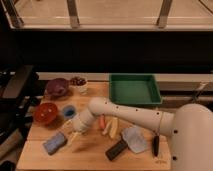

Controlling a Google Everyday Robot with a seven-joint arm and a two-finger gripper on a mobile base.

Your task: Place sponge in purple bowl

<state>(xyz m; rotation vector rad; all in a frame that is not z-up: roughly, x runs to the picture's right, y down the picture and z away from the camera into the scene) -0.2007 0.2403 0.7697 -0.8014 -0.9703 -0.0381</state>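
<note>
The pincer (74, 134), low over the tabletop (90, 156) just right of the sponge (55, 143), hides the surface beneath it. The white arm (125, 114) covers the upper ends of the orange and yellow sticks (111, 128). The robot's body (195, 137) is cut off by the right and bottom edges. What the small cup (79, 84) holds is too small to identify.

dim warm light on the table (90, 155); dark behind; end effector (73, 135) murky beside sponge (54, 143).
</note>
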